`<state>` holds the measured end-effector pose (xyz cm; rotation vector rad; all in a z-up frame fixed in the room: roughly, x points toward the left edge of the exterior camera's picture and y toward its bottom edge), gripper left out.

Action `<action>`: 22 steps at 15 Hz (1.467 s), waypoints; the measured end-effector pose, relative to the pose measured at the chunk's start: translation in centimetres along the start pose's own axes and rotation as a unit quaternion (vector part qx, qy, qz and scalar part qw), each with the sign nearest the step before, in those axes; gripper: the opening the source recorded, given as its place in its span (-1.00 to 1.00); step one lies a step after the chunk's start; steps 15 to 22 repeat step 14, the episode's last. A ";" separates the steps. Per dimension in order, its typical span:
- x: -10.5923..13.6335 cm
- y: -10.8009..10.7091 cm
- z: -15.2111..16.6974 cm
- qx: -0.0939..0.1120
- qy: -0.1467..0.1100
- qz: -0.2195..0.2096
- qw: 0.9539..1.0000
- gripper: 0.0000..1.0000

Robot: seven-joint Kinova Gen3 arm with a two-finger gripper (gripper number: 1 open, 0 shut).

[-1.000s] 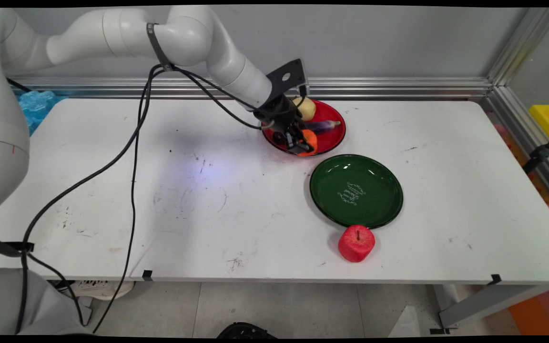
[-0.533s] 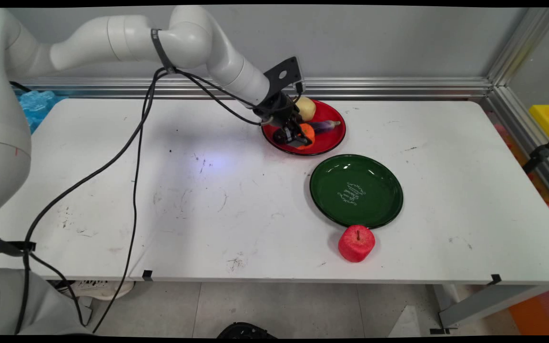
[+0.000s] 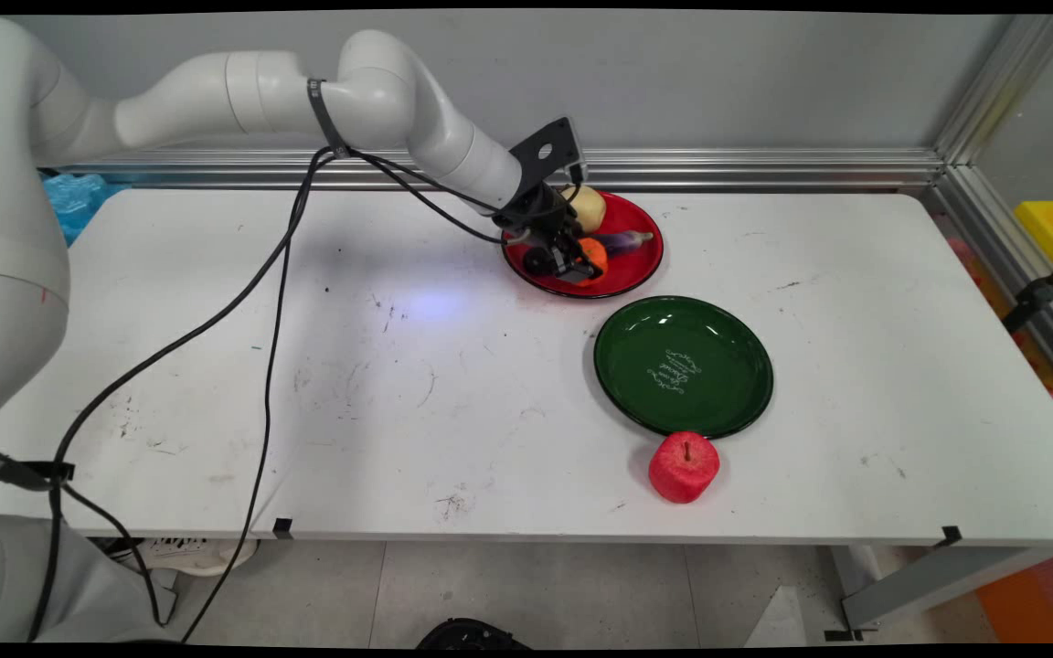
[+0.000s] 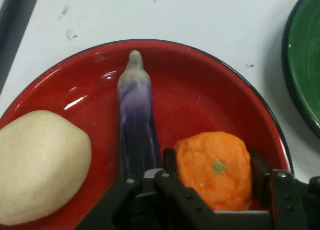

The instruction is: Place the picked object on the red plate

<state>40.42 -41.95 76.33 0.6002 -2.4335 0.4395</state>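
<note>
From my console I see the gripper (image 4: 214, 177) closed around the orange (image 4: 214, 169) — one finger (image 4: 169, 162) on each side of it — low over the red plate (image 4: 210, 89). An eggplant (image 4: 136, 125) lies just beside the orange, a pale potato (image 4: 40, 162) past that (same plate), while the green plate (image 3: 684, 366) and red apple (image 3: 684, 466) sit apart on the table (image 3: 216, 366).

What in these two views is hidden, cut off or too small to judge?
- Main view: the claw covers much of the orange and part of the red plate.
- Hand view: whether the claw presses the orange or merely brackets it; the contact is not visible.
- Hand view: the potato is cut by the left edge, the green plate by the right.
- Main view: the green plate's lettering is too small to read.
</note>
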 end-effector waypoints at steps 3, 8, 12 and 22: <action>-0.2 -0.2 0.8 0.001 0.005 -0.005 1.000 -1.00; -0.5 -0.2 1.5 -0.002 0.009 -0.009 1.000 -1.00; -0.5 -0.1 1.9 -0.005 0.013 -0.013 1.000 1.00; -0.4 -0.1 2.0 -0.006 0.014 -0.015 1.000 1.00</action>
